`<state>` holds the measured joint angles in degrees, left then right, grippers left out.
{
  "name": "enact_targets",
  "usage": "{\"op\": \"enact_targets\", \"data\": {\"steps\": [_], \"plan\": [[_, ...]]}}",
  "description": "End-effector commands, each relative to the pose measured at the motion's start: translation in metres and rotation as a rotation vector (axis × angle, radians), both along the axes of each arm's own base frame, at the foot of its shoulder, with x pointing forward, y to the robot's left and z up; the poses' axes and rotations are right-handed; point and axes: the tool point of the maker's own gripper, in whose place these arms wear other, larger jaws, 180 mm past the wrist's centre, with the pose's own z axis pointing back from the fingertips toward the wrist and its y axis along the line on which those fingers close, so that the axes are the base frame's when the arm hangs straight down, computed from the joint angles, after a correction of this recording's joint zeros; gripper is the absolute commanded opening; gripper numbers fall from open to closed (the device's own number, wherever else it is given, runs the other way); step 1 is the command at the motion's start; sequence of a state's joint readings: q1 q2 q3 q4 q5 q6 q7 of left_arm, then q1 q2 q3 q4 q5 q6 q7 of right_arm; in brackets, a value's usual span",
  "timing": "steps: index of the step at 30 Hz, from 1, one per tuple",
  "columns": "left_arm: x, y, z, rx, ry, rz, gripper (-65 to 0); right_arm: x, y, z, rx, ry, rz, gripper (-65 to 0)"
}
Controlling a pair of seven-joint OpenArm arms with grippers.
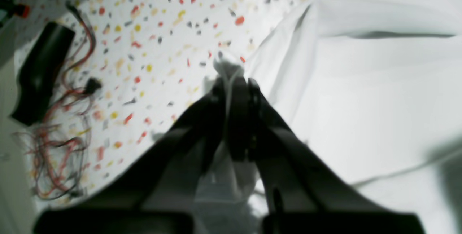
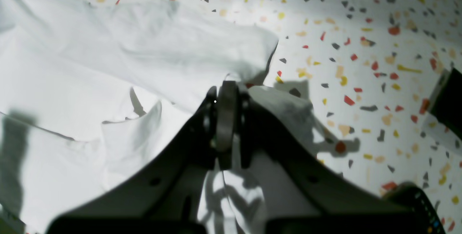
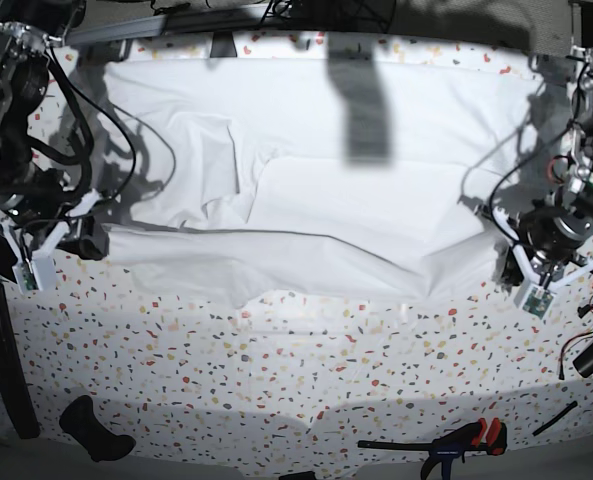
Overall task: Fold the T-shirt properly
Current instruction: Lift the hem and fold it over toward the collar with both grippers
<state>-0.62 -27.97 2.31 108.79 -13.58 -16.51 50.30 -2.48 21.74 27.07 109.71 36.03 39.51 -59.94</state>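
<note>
The white T-shirt (image 3: 306, 190) lies spread wide across the speckled table (image 3: 306, 360), with its near edge lifted and folded over in a long band. My left gripper (image 1: 232, 80) is shut on a pinch of the shirt's edge (image 1: 225, 66); in the base view it is at the shirt's right end (image 3: 509, 262). My right gripper (image 2: 225, 84) is shut on the shirt's edge (image 2: 202, 46); in the base view it is at the shirt's left end (image 3: 94, 240). Both grippers hold the cloth well above the table.
Red and black cables (image 1: 61, 136) and a black block (image 1: 43, 71) lie beside the left arm. A red-handled clamp (image 3: 466, 440), a black part (image 3: 96, 428) and a black bar (image 3: 6, 370) lie near the front edge. A black object (image 2: 449, 102) sits by the right gripper.
</note>
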Motion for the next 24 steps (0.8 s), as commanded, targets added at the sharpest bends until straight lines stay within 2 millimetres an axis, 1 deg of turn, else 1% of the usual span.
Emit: {"op": "enact_targets", "data": {"steps": [1,6,10,15,21,24], "plan": [[0.004,0.008,0.016,0.046,-0.053,0.014,-65.0,0.003,-0.005,0.016,-0.018,-0.056,0.000,-65.0],[-0.009,0.031,0.005,0.175,-0.006,0.060,-65.0,-0.010,-0.020,0.007,-0.024,-0.025,-0.044,-65.0],[-0.020,0.044,-0.004,0.223,0.023,0.070,-65.0,-0.016,-0.021,0.000,-0.031,0.000,-0.048,-65.0],[-0.034,0.049,-0.017,0.243,0.068,0.063,-65.0,-0.022,-0.023,-0.007,-0.042,0.036,-0.051,-65.0],[-0.048,0.049,-0.031,0.245,0.113,0.057,-65.0,-0.038,-0.025,-0.025,-0.058,0.113,-0.055,-65.0],[-0.049,0.051,-0.035,0.245,0.124,0.061,-65.0,-0.045,-0.035,-0.033,-0.109,0.148,-0.081,-65.0]]}}
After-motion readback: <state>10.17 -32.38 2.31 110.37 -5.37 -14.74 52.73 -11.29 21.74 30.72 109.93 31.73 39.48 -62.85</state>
